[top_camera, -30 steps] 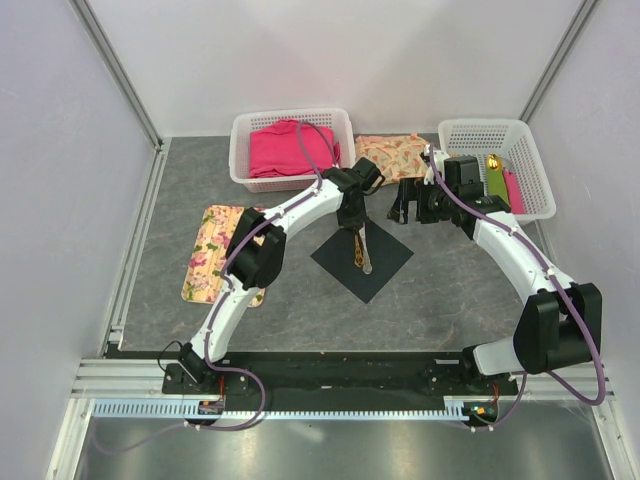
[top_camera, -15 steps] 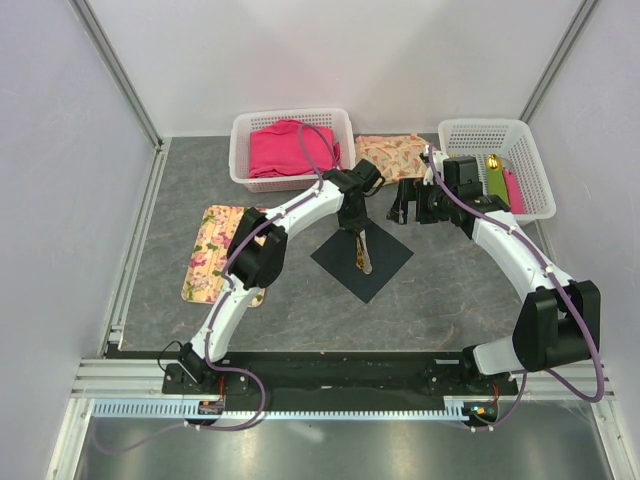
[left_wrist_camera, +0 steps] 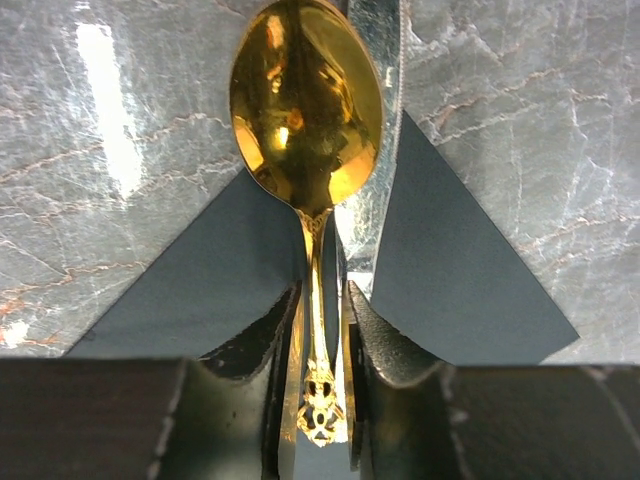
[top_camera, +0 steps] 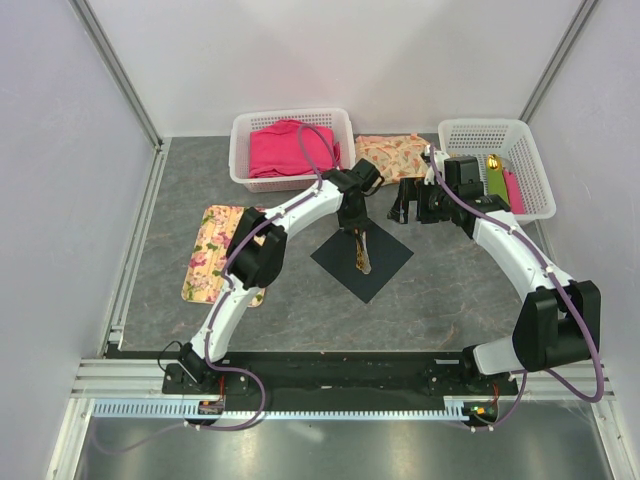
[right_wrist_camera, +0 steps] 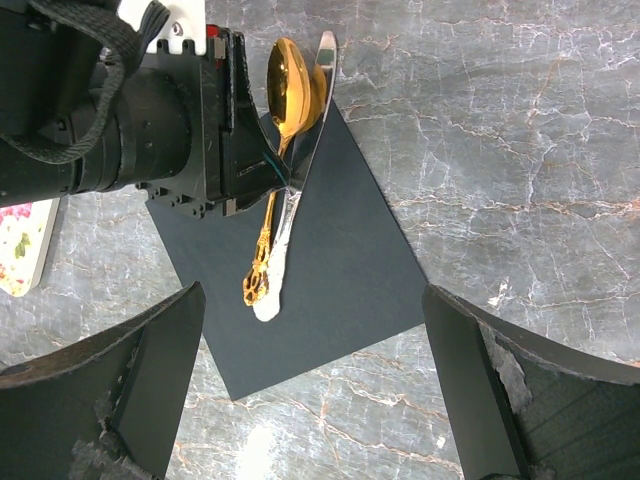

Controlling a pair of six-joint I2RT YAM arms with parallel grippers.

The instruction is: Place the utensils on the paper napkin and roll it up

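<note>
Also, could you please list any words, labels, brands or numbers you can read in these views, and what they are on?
None can be read in any view.
The small tags at the arm bases are too small to read.
The spoon, the paper napkin and the white baskets carry no print; the floral mat shows only flowers.

No legible txt, labels, brands or nos. in any view. Small orange tags (top_camera: 208, 407) at the arm bases, bottom of top view: too small to read. White connector block (right_wrist_camera: 175, 25), upper left of right wrist view: markings can't be made out. Utensils (left_wrist_camera: 305, 100), centre of left wrist view: ornament relief at the handle end only, no letters readable.
</note>
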